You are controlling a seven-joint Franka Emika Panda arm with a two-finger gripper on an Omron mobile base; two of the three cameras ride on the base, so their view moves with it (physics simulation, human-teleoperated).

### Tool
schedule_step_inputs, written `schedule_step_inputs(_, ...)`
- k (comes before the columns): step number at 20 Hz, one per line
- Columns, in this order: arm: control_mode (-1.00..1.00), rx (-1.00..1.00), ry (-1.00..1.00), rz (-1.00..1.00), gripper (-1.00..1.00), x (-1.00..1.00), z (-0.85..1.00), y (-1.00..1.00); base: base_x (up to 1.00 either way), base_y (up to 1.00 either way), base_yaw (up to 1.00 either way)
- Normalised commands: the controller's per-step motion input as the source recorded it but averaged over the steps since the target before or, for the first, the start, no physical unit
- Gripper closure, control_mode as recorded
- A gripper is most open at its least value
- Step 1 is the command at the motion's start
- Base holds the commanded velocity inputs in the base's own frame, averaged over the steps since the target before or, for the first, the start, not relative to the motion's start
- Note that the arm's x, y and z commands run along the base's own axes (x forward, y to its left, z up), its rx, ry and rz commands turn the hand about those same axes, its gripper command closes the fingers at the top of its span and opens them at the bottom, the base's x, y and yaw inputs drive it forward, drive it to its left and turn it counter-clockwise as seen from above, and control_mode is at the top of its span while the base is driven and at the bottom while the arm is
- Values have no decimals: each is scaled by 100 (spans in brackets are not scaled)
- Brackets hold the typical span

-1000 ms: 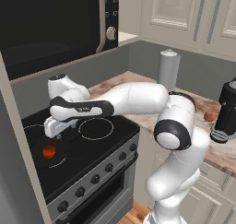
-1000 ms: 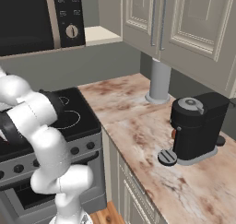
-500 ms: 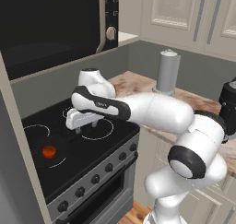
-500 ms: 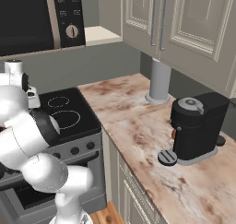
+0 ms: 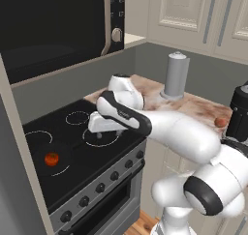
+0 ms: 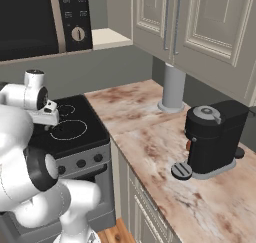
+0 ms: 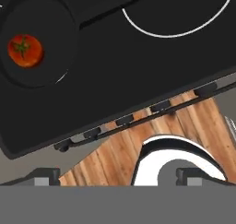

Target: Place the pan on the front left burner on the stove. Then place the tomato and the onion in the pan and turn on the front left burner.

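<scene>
Onion (image 5: 221, 122) sits on the counter well to my right of the gripper (image 5: 98, 124), which hangs wide open and empty over the stove (image 5: 111, 149); tomato (image 5: 51, 158) lies in the pan (image 7: 37, 38).

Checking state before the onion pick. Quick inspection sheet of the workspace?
Surface: stove, black glass, grey front with knobs; marble counter to its right.
Job's things: pan sits on the front left burner; tomato lies in the pan; onion rests on the counter beside the coffee machine, not yet in the pan.
Clutter: grey cylinder standing upright at the back of the counter.
Claw: claw open, empty, above the front right ring of the stove.
Cables: nothing seen.
Surroundings: microwave above the stove, wall cabinets, wooden floor.
</scene>
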Motion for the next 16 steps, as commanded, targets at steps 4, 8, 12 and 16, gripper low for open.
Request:
schedule_step_inputs(4, -100, 0, 0, -45, -100, 0, 16, -10, 0, 0, 0)
schedule_step_inputs(8, -100, -3, 0, -49, -100, 0, 12, -5, 0, 0, 0)
schedule_step_inputs(12, -100, -10, 0, -49, -100, 0, 8, -13, 0, 0, 0)
schedule_step_inputs(16, -100, -14, 0, -49, -100, 9, 12, -28, 0, 0, 0)
